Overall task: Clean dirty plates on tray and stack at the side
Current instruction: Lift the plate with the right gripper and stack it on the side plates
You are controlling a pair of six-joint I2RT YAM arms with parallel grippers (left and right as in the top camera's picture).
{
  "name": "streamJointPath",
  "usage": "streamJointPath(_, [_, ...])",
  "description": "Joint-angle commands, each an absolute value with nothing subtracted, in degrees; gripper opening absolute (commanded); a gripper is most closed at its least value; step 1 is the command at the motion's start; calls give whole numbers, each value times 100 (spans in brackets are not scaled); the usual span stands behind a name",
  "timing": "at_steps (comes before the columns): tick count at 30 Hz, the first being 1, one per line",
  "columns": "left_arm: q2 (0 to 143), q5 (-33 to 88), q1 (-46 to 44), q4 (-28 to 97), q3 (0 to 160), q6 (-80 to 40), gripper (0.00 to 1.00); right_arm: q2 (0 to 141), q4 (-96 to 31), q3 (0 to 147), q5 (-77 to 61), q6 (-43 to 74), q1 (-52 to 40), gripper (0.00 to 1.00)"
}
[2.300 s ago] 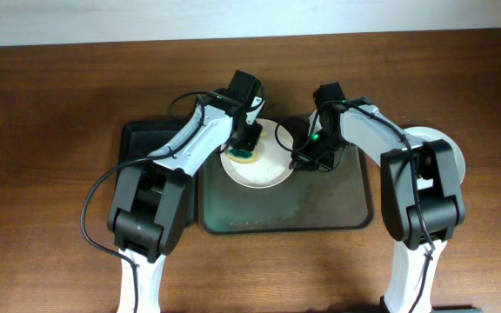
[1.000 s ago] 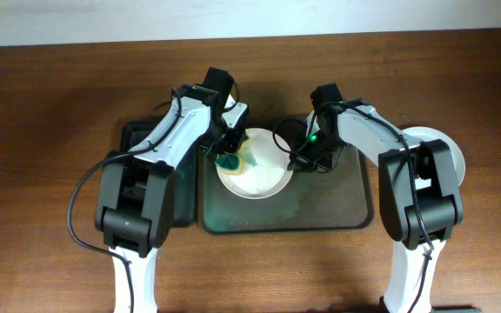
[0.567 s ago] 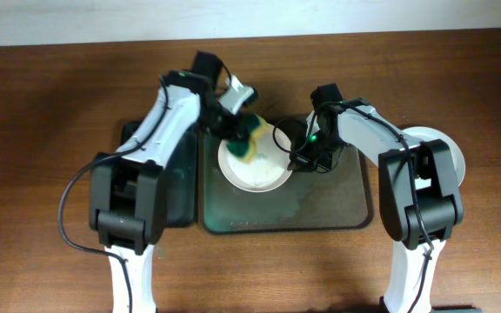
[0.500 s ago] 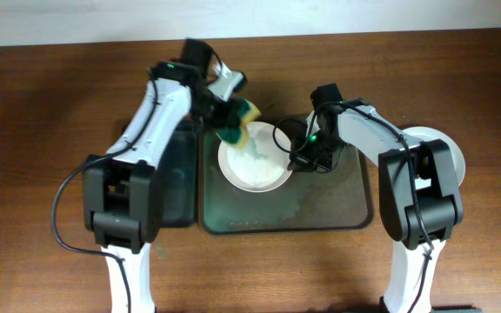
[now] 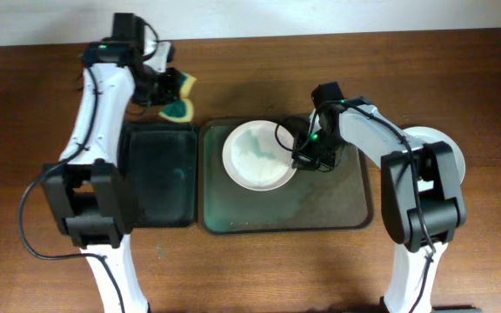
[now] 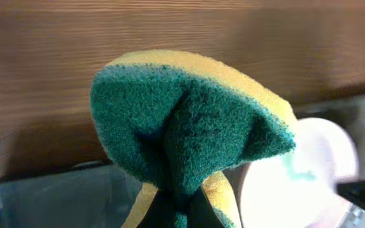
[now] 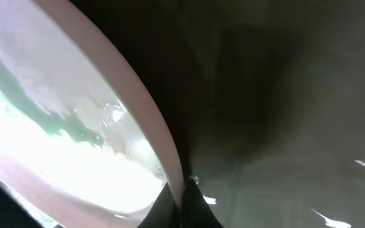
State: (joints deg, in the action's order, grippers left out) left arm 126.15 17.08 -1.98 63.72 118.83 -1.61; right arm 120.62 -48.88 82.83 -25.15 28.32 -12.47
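Overhead: the left gripper (image 5: pixel 169 92) is raised over the bare table (image 5: pixel 42 104), beyond the far edge of the black tray (image 5: pixel 153 174). Its jaws are pinched tight on a folded green-and-yellow sponge (image 5: pixel 179 97). The plate (image 5: pixel 255 156) lies in the far left part of the tray (image 5: pixel 320 209), with a faint teal film smeared across it. The right gripper (image 5: pixel 299 155) sits at the plate's right rim, clamped on that edge. A side plate (image 5: pixel 450 146) lies on the table to the right of the tray, partly hidden by the right arm.

Left wrist: the sponge (image 6: pixel 189 126) fills the middle, green face toward the camera, creased where the closed jaws squeeze it. The plate (image 6: pixel 309 171) is blurred at lower right, and the black tray (image 6: pixel 43 196) is at lower left.

Right wrist: the plate's (image 7: pixel 75 114) rim runs down into the right gripper (image 7: pixel 184 204), whose jaws are nearly closed on it. Teal streaks show on the wet white surface. The dark tray (image 7: pixel 284 126) lies beside it.
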Motion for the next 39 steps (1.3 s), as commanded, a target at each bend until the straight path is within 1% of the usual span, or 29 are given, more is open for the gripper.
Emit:
streamJointPath(1, [12658,1459,-64,6532,12092,-239,0,11275,-5162,8370,-1664,2720,-1243,4])
streamJointPath(5, [12658,1090,-62,6694,12092,-237,0,10508,-5671,8370,-840,2722,-1247,4])
streamJointPath(12, [12654,886,-67,6862,12092,-237,0,9395,-6512,8370,668,2727,-1247,4])
streamJointPath(18, [12654,633,-69,6886,12092,-237,0,8554,-7279,8370,2993,3181,-1245,4])
streamJointPath(19, [12654,615,-69,6888,12092,-237,0,8405,-7526,8370,3791,3404,-1236,4])
streamJointPath(24, [12654,615,-69,6932,12092,-237,0,8296,-7979,8368,5616,3505,-1223,4])
streamJointPath(28, [12654,613,-69,6934,12092,-233,0,8298,-8040,8368,6851,3498,-1223,4])
streamJointPath(31, [12654,587,-69,6934,12092,-213,0,8311,-8042,8368,7295,3470,-1116,4])
streamJointPath(39, [12654,410,-69,6928,12092,-215,0,8536,-7732,8368,7321,3343,-196,4])
